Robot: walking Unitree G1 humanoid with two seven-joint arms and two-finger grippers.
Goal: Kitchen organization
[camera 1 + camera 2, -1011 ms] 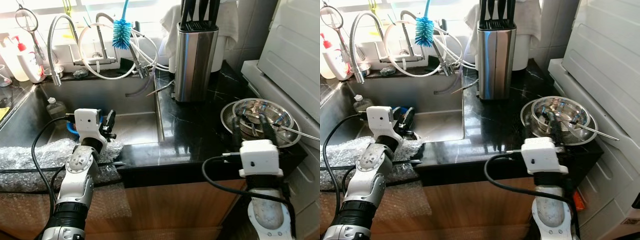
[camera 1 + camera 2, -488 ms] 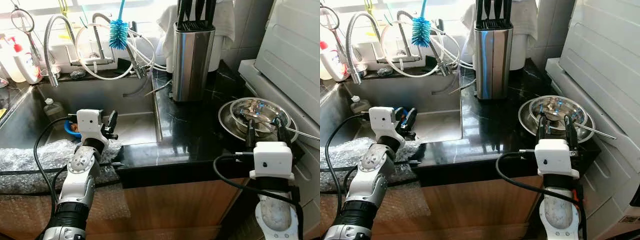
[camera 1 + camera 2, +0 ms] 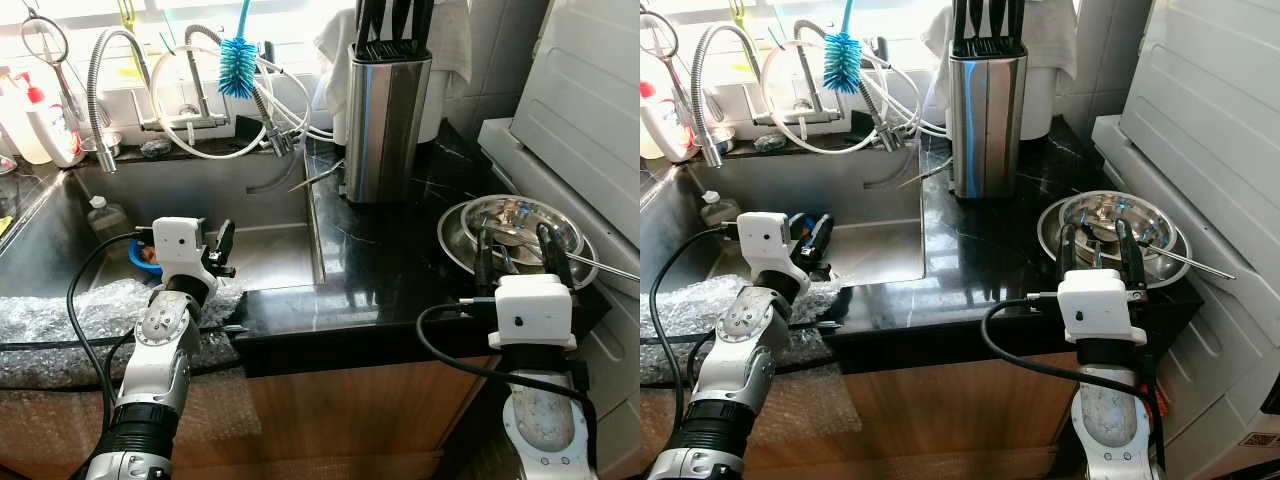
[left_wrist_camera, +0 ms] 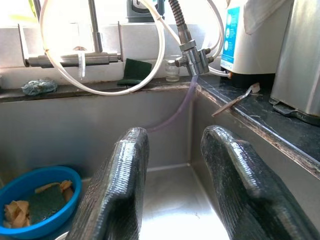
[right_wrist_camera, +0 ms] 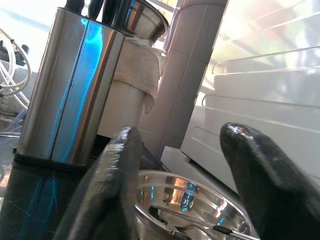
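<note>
Black stone counter [image 3: 390,270] beside steel sink [image 3: 270,255], window behind. My right gripper [image 3: 515,250] parked at counter edge, fingers spread wide, empty, aimed into steel bowls [image 3: 515,225] near counter's right end; thin utensil [image 3: 600,265] lies across rim, handle pointing out right. I judge bowls next to tidy, hence this lineup. Left gripper [image 3: 215,250] hovers over sink edge, fingers apart, nothing held, above bubble wrap [image 3: 60,315]. Blue bowl [image 4: 35,200] with sponge scraps sits in sink. Knife block [image 3: 385,120] upright at back.
</note>
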